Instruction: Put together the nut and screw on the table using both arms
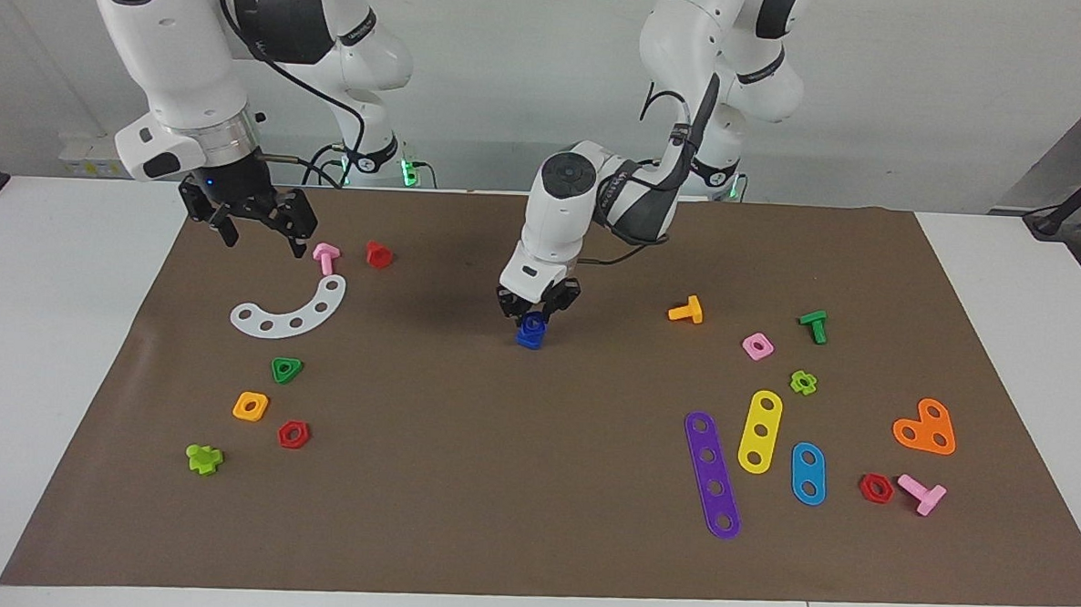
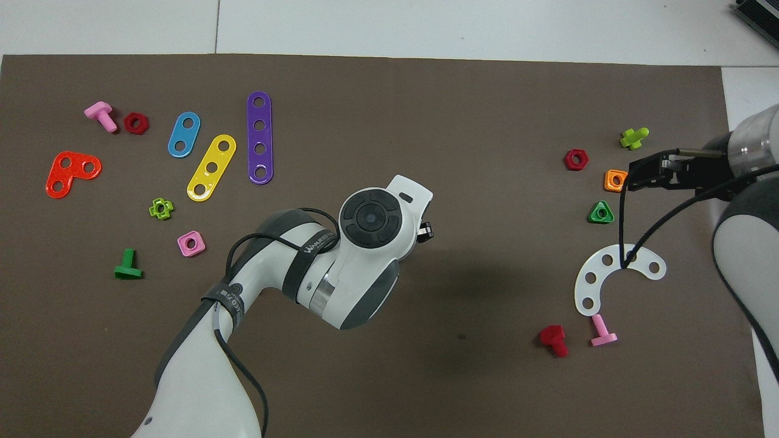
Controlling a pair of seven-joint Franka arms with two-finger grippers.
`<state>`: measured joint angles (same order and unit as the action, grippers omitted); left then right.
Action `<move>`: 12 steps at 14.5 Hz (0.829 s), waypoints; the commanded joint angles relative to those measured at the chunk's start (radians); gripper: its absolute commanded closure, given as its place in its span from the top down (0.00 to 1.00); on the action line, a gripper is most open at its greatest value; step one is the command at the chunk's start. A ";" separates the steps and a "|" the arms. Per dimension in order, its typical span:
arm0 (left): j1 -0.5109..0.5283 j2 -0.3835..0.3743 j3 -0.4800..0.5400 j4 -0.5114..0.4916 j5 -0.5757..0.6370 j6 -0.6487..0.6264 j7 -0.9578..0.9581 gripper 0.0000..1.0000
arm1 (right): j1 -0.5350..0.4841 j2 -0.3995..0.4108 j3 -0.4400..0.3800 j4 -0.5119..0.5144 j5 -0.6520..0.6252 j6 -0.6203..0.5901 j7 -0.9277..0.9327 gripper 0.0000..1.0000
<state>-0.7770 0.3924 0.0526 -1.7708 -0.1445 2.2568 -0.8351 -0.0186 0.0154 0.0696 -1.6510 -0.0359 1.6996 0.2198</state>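
My left gripper (image 1: 533, 318) hangs over the middle of the table's brown mat (image 1: 532, 486), pointing down and shut on a small dark-blue lump (image 1: 531, 332). That lump is the nut and the screw together; I cannot tell one from the other. It sits at or just above the mat. In the overhead view the left arm's wrist (image 2: 371, 219) hides the lump. My right gripper (image 1: 265, 239) hangs open and holds nothing, over the mat near the right arm's end beside a pink bolt (image 1: 325, 257). From overhead the right gripper (image 2: 633, 175) shows beside an orange square nut (image 2: 616, 180).
Near the right arm's end lie a white arc plate (image 1: 290, 310), red bolt (image 1: 378, 254), green triangle nut (image 1: 287, 369) and red hex nut (image 1: 293, 434). Toward the left arm's end lie an orange bolt (image 1: 686, 310), pink nut (image 1: 758, 347), green bolt (image 1: 813, 325) and purple strip (image 1: 712, 475).
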 commanded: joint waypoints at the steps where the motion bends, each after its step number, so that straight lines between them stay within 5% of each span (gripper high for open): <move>1: -0.008 0.010 0.006 -0.055 -0.006 0.058 -0.010 0.00 | -0.018 -0.026 0.012 -0.029 0.002 0.005 -0.019 1.00; 12: -0.016 0.010 0.006 -0.075 0.078 0.129 -0.007 0.00 | -0.017 -0.026 0.012 -0.027 0.002 0.009 -0.019 1.00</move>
<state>-0.7808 0.3743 0.0465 -1.8105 -0.1055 2.3355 -0.8353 -0.0186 0.0120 0.0696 -1.6515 -0.0359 1.6996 0.2198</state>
